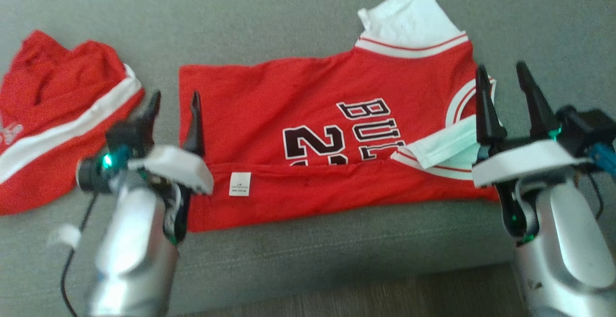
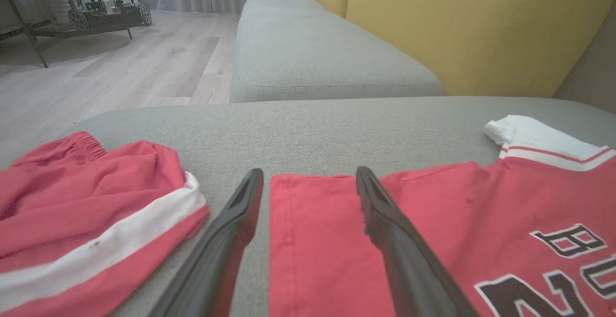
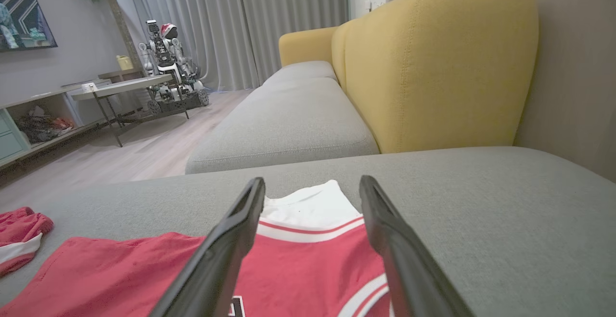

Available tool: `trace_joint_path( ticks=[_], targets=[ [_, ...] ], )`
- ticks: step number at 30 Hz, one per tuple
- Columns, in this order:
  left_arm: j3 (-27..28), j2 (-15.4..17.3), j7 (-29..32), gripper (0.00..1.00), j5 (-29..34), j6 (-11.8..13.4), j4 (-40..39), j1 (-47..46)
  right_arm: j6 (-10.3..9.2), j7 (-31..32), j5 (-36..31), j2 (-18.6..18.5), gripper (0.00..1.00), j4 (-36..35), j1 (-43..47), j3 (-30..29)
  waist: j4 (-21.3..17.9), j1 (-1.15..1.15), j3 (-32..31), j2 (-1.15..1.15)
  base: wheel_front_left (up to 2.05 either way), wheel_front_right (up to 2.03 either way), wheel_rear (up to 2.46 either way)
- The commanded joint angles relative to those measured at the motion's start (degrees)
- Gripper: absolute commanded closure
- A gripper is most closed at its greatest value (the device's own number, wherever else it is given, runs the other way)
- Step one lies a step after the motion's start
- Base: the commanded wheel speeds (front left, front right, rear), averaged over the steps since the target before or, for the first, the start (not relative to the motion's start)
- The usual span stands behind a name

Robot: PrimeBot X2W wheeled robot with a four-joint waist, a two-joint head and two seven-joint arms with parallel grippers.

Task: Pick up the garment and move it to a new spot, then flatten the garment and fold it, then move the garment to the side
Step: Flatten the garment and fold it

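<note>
While the Bulls jersey [image 1: 288, 115] lies flat just right of the red shorts [image 1: 53, 110], near edge folded over, left claw [image 1: 175, 95] and right claw [image 1: 501, 67] gape empty; more folding and the shift aside seem left.

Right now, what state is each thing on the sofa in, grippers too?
Red basketball jersey with white sleeves: flat on the grey sofa, near edge folded over.
Red shorts with white stripe: rumpled, apart from jersey.
Left gripper: open, empty.
Right gripper: open, empty.
</note>
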Motion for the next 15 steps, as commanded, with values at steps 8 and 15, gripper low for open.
trace_joint_path(
  ticks=[8,15],
  targets=[
    [0.43,5.96,0.81,0.00,4.38,1.72,16.60,-18.12,-0.02,-0.16,-0.70,-0.06,0.00,-4.83,-6.69,4.44,-3.75,0.00,9.13,0.00,0.00,0.00,0.00],
    [-1.01,8.06,1.14,0.00,5.64,0.97,27.88,-26.06,-0.02,-0.55,-0.57,0.28,0.00,-5.21,-7.93,6.18,-5.51,0.00,11.61,0.00,0.00,0.00,0.00]
  ],
)
